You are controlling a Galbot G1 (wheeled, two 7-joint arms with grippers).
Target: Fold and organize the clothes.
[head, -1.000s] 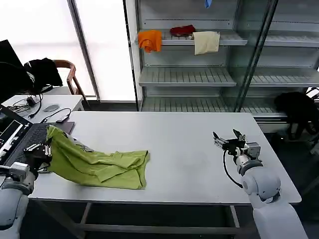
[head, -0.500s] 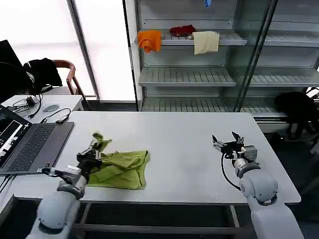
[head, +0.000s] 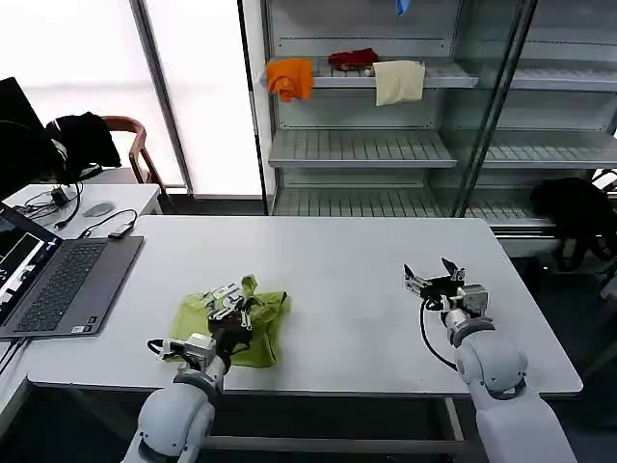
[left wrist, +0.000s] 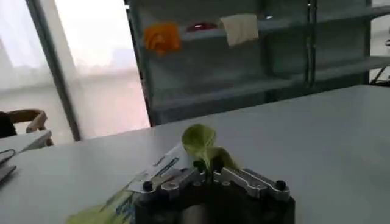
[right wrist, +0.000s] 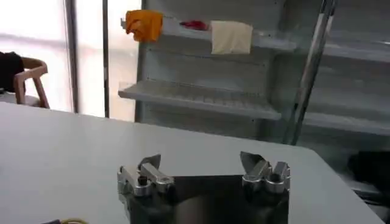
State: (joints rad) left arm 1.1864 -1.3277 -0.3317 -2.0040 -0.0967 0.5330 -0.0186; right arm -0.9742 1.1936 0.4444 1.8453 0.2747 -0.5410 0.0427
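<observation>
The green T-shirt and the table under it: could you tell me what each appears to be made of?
The T-shirt, pinched by the left hand, looks like soft matte knit fabric, probably cotton: it bunches into loose folds and its lifted tip flops over. The table has a smooth, pale, slightly glossy top, likely laminate or painted board; its core cannot be told. The right hand rests open, apart from the shirt.

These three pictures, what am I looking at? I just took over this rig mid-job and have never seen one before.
It is a two-armed robot at a white table. The wide picture comes from its head camera; the other two come from cameras on each wrist. The left gripper is shut on a fold of the yellow-green T-shirt, which lies bunched on the table; the left wrist view shows that fold pinched between its fingers. The right gripper is open, holding nothing, above the table's right side. A laptop sits at the left edge.
</observation>
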